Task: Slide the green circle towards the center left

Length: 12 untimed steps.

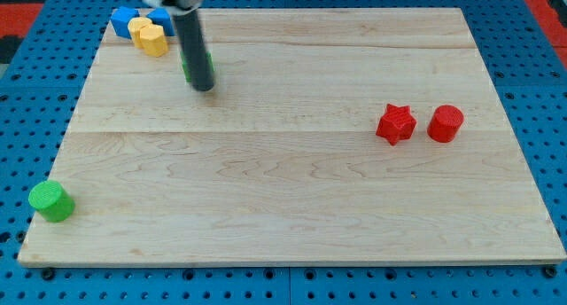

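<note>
1. Your tip (204,87) sits near the board's (283,207) top left, and the rod above it hides most of a green block (187,70); that block's shape cannot be told.
2. You have no jaws on this arm, just the bare rod, so nothing is clamped.
3. Your green circle (50,201) stands at the board's bottom left corner, well apart from the tip.
4. You see two blue blocks (124,21) and two yellow blocks (149,37) clustered at the top left corner, touching one another, just left of the rod.
5. At the view's right, you find a red star (395,123) just beside a red cylinder (446,123), not touching.
</note>
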Tool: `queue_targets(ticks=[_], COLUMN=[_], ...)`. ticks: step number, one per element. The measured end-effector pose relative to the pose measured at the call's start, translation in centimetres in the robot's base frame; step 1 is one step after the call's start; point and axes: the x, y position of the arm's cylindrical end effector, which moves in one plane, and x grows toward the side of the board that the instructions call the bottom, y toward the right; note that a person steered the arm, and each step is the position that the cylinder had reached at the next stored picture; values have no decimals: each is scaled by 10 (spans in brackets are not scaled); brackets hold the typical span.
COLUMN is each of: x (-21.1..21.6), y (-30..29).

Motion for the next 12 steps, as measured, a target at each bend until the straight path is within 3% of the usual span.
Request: queue_targets(ticks=[2, 3, 4, 6, 7, 8, 9, 10, 11, 12], x=[-25, -23, 36, 227, 273, 274, 274, 246, 189, 174], y=[-88, -63, -12, 8, -1, -10, -106, -156, -156, -141])
